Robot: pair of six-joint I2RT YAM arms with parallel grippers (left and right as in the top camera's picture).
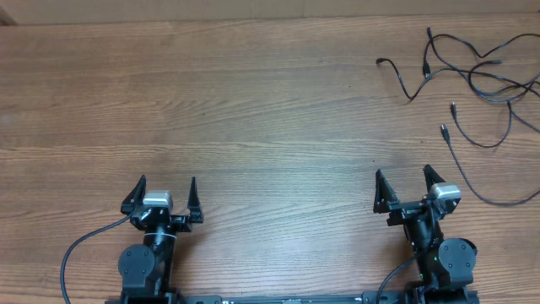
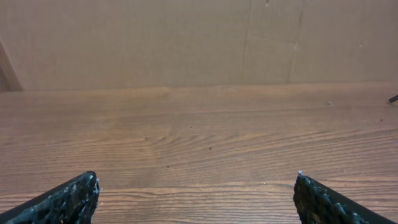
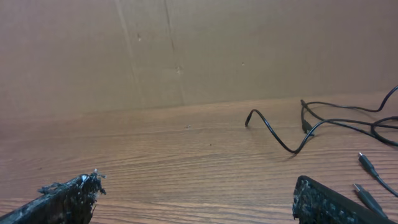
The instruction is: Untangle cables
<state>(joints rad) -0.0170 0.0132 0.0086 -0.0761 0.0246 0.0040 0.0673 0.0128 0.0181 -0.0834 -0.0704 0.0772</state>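
The cables point(image 1: 485, 80) are thin black cords lying tangled at the far right of the wooden table, with loose plug ends pointing left and down. In the right wrist view the cables point(image 3: 348, 124) stretch across the upper right, one plug end lifted off the wood. My right gripper point(image 1: 403, 180) stands open near the front edge, well short of the cables, nothing between its fingers. My left gripper point(image 1: 168, 184) is open too, at the front left, far from the cables. Only a tiny cable tip point(image 2: 393, 98) shows at the right edge of the left wrist view.
A brown cardboard wall point(image 3: 186, 50) stands along the table's far edge. The wooden table point(image 1: 253, 110) spreads bare between the arms and that wall. Thicker black wires point(image 1: 80, 249) trail from the arm bases at the front.
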